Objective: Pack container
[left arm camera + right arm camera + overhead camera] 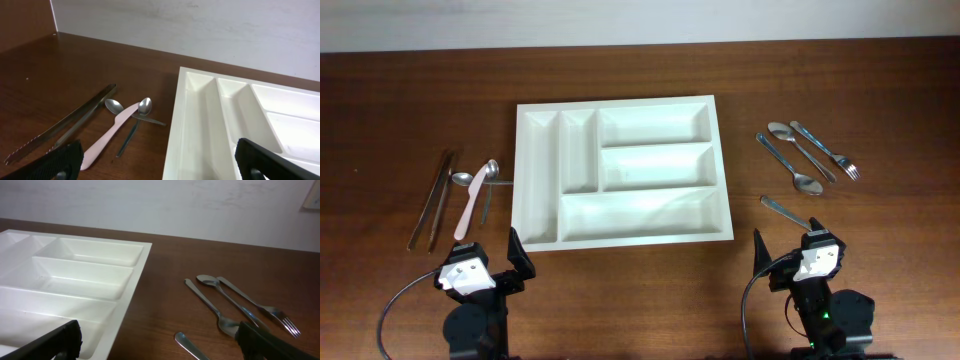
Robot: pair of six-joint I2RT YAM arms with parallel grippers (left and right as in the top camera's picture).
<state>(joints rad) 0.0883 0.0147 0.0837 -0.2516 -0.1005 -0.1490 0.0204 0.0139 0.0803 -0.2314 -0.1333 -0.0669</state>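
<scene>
Container (523,180) at table centre, compartments bare. Our left gripper (480,262) at 7 o'clock and right gripper (795,252) at 5 o'clock are both spread wide, grasping nothing. Risk: pink knife (470,208) at 9 o'clock touches spoons (490,170); our pinch may drag neighbours.

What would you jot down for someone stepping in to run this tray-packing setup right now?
Left tool: open, holding nothing, at the table's near edge.
Right tool: open, holding nothing, also at the near edge.
Tray: mid-table, all five compartments empty.
Left of the tray: tongs, pink utensil, two small spoons.
Right of the tray: two long spoons, fork, and a metal handle just ahead of the right tool.
Done: nothing packed yet.
Left: every utensil still needs to go into the tray.
</scene>
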